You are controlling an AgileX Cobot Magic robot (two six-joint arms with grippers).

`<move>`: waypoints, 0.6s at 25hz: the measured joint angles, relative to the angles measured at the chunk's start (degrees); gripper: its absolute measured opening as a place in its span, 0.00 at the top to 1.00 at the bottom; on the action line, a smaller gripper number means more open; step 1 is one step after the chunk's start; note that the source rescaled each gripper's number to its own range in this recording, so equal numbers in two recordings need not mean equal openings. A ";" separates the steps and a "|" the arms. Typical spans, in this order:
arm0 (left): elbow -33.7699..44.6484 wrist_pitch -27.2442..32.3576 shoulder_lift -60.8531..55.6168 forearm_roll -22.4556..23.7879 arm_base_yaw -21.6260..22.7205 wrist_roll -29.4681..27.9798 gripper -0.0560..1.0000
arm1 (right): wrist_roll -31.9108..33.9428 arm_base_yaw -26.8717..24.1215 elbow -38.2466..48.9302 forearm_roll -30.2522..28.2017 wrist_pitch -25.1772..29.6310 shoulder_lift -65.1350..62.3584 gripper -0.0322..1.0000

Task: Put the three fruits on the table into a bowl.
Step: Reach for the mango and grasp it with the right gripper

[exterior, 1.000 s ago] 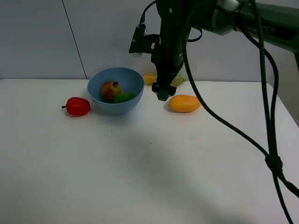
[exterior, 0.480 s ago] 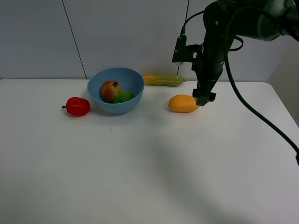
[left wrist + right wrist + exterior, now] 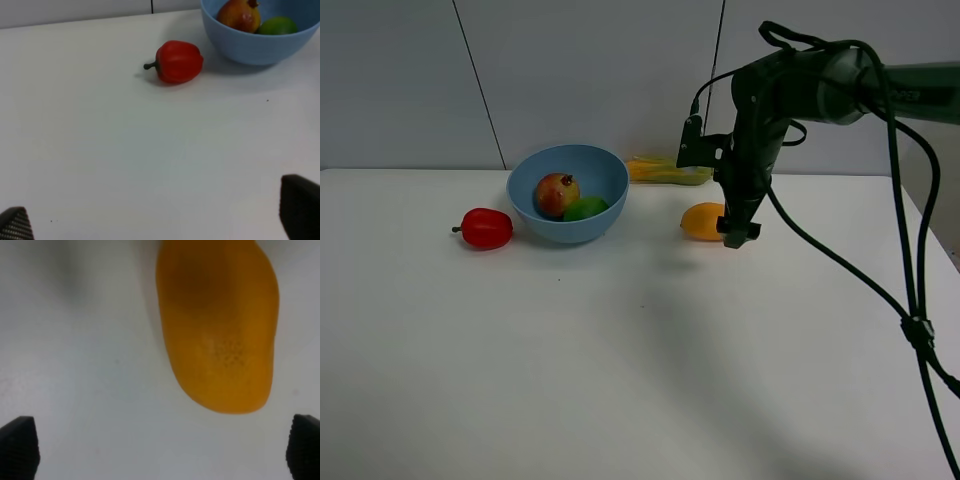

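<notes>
The light-blue bowl [image 3: 567,193] stands at the back of the white table [image 3: 620,340] and holds the dark-red pomegranate [image 3: 557,193] and the green lime [image 3: 586,209]; all three also show in the left wrist view, bowl [image 3: 260,40], pomegranate [image 3: 240,14], lime [image 3: 278,25]. The orange-yellow mango [image 3: 701,220] lies on the table right of the bowl. My right gripper [image 3: 737,236] is open, low over the mango's right end; in the right wrist view the mango [image 3: 218,325] lies between the spread fingertips [image 3: 19,446]. My left gripper [image 3: 160,212] is open and empty, out of the exterior view.
A small red pepper [image 3: 486,228] lies left of the bowl, also in the left wrist view [image 3: 179,61]. A yellow-green corn cob [image 3: 665,171] lies behind the mango by the wall. The right arm's cable [image 3: 880,290] hangs over the table's right side.
My right gripper swung from beside the bowl to the right, then came back left and down over the mango's right end. The fruits have not moved.
</notes>
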 joint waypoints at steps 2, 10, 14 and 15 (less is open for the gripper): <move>0.00 0.00 0.00 0.00 0.00 0.00 0.01 | 0.00 -0.64 0.00 0.16 -1.33 1.13 0.00; 0.00 0.00 0.00 0.00 0.00 0.00 0.01 | -0.90 -2.88 0.11 1.48 -6.25 3.52 0.00; 0.00 0.00 0.00 0.00 0.00 0.00 0.01 | -2.14 -2.93 -0.08 3.03 -9.37 5.43 0.00; 0.00 0.00 0.00 0.00 0.00 0.00 0.01 | -2.60 -2.93 -0.08 3.41 -10.18 5.90 0.00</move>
